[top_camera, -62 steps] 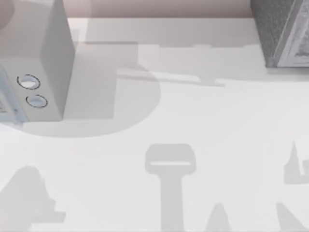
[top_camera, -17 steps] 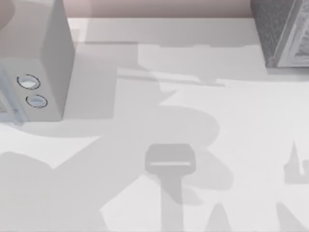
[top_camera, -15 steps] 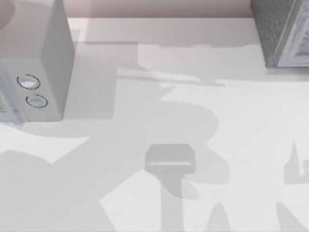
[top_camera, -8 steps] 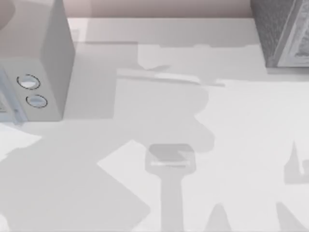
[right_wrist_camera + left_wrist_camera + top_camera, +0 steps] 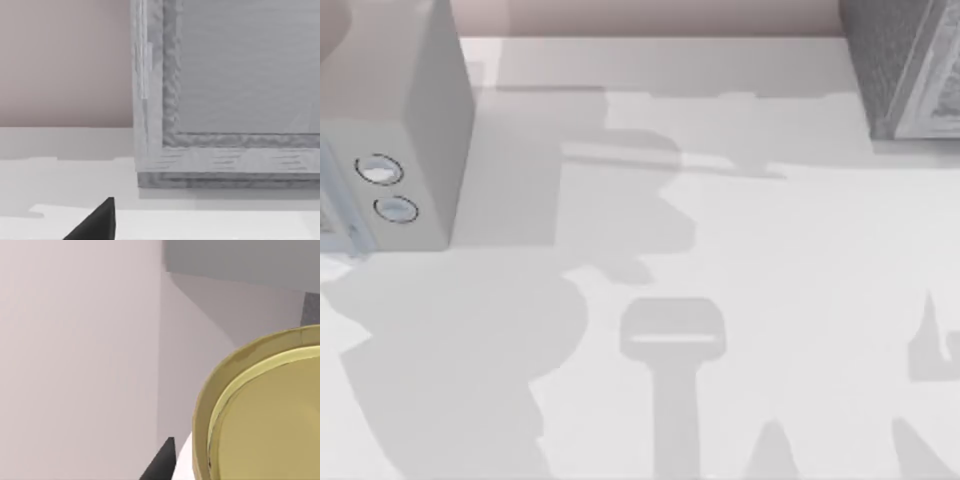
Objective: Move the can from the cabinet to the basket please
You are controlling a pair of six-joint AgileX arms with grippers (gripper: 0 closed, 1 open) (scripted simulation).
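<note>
The can [image 5: 265, 415] looms close in the left wrist view, its gold round top toward the camera and a strip of white body below the rim. My left gripper [image 5: 165, 460] is shut on the can, one dark fingertip [image 5: 157, 466] lying against its white side; the other finger is hidden. The pale wall and the tabletop meet behind the can. The light grey cabinet [image 5: 420, 120] stands at the table's back left. The basket, a grey woven-textured box [image 5: 905, 70], is at the back right. My right gripper [image 5: 95, 222] is a dark wedge near the basket's wall [image 5: 225, 100].
Two round knobs [image 5: 380, 170] sit on the cabinet's front face. The white tabletop [image 5: 800, 260] stretches between cabinet and basket, crossed by arm shadows. A pinkish wall [image 5: 670, 15] runs along the table's back edge.
The large arm shadow on the table has swung from the centre toward the front left. Cabinet and basket have not moved.
</note>
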